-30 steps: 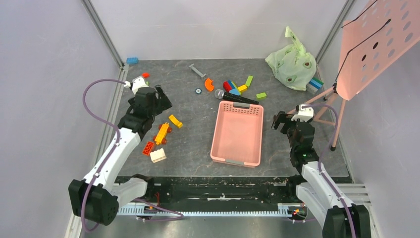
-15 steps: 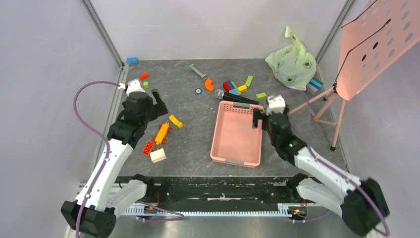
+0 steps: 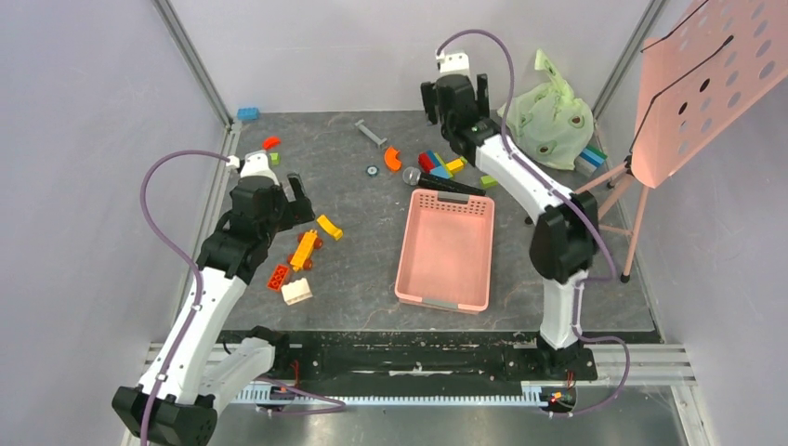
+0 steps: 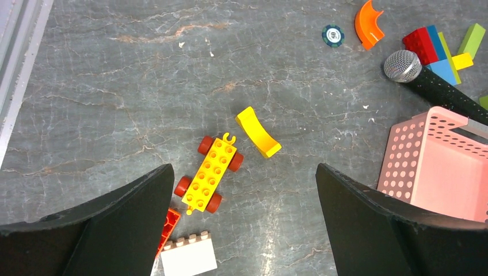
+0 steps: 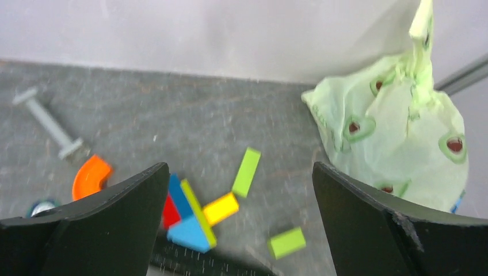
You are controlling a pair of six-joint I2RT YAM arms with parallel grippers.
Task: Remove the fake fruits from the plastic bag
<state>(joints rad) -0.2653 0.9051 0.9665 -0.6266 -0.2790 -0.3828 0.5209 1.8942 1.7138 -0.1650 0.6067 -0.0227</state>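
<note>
The approach is in hand: the right gripper (image 3: 454, 100), wide open and empty, hovers left of the pale green plastic bag (image 3: 546, 119) in the far right corner of the tabletop (image 3: 358, 246), and next it likely must swing right and pinch the film.

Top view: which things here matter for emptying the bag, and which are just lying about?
Job: plastic bag; any fruits inside are hidden.
Lying about: pink basket, microphone, toy blocks, grey bolt, pink music stand.
</note>
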